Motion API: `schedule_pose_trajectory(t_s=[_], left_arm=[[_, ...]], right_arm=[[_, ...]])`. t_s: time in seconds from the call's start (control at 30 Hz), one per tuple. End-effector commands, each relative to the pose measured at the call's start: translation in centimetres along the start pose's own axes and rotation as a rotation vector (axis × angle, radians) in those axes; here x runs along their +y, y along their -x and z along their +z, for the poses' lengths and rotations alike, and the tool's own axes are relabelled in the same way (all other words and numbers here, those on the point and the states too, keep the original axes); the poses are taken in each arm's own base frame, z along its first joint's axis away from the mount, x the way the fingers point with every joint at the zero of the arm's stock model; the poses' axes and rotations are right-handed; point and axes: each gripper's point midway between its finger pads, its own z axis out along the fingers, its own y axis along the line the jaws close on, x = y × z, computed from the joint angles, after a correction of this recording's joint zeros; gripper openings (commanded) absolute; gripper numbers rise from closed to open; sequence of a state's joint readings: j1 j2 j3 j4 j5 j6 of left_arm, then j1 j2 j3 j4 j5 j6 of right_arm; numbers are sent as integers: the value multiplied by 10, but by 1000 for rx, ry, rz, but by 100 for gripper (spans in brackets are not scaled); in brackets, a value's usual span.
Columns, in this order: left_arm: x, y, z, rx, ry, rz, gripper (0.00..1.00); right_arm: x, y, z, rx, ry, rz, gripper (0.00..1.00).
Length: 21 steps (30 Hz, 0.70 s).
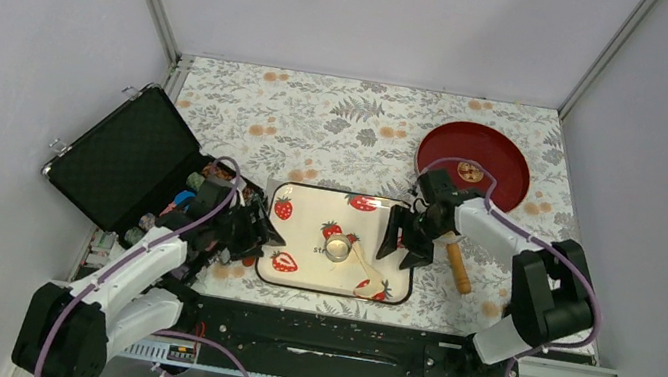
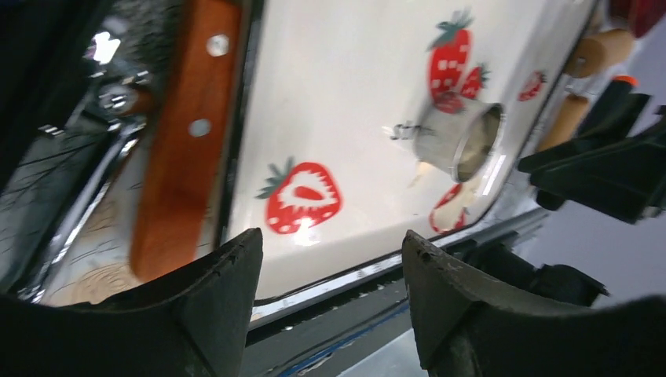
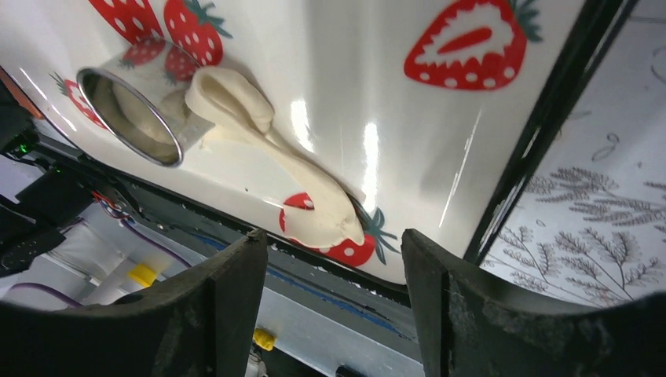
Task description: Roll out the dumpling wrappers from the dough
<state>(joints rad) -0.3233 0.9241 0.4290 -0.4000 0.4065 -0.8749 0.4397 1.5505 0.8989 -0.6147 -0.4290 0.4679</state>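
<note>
Tray [image 1: 317,208]: glossy cream-white, red strawberries with green tops, black rim.
Tablecloth [image 1: 341,119]: white ground, grey fern print, small orange flowers.
Plate [image 1: 502,159], 1 o'clock of tray: deep red, with a gold emblem [image 1: 470,173].
Case [image 1: 127,156], 9 o'clock of tray: black, silver edging.
Dough [image 3: 306,177]: pale cream.
Ring cutter [image 3: 137,118]: bright silver.
Rolling pin [image 1: 457,267], 3 o'clock of tray: tan wood.
Left gripper [image 2: 330,243] and right gripper [image 3: 334,239]: black.
Left arm [image 1: 135,268] and right arm [image 1: 496,229]: white shells, black joints.
Cables [image 1: 587,289]: purple.
</note>
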Motion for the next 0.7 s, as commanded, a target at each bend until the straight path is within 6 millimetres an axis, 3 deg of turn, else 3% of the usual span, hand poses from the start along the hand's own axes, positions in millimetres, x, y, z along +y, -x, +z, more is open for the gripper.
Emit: schedule_pose_trajectory(t_s=[0.0, 0.13, 0.5, 0.67], left_arm=[[29, 6, -8, -40, 162, 16, 64], [39, 19, -14, -102, 247, 30, 62], [38, 11, 5, -36, 190, 36, 46], [40, 6, 12, -22, 168, 21, 39]], right_arm=[[21, 19, 0, -16, 54, -1, 69], [28, 26, 5, -8, 76, 13, 65], [41, 35, 24, 46, 138, 60, 62], [48, 38, 30, 55, 147, 59, 66]])
